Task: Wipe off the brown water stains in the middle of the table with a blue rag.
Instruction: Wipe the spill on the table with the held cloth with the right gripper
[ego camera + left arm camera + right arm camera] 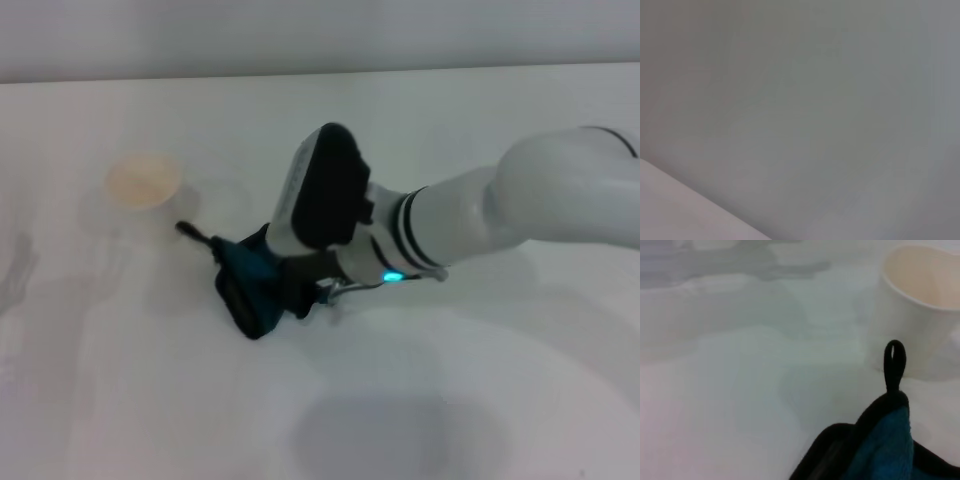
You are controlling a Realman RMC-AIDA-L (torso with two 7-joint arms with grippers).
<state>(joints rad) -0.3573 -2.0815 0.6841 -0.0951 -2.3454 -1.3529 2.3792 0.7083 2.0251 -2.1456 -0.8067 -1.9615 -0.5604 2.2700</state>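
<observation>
My right gripper (288, 290) reaches across to the middle-left of the white table (480, 110). It is shut on the blue rag (245, 285), which is bunched up and rests on the tabletop. The rag's black loop (190, 233) points toward a cream-coloured cup. The right wrist view shows the rag (885, 450) and its loop (894, 362) just short of the cup. No brown water stain shows in any view. Only a faint wet sheen (765, 355) lies on the table ahead of the rag. The left gripper is out of view.
A cream-coloured cup (143, 180) stands upright just beyond and to the left of the rag, and shows close up in the right wrist view (920, 305). The left wrist view shows only a plain grey surface.
</observation>
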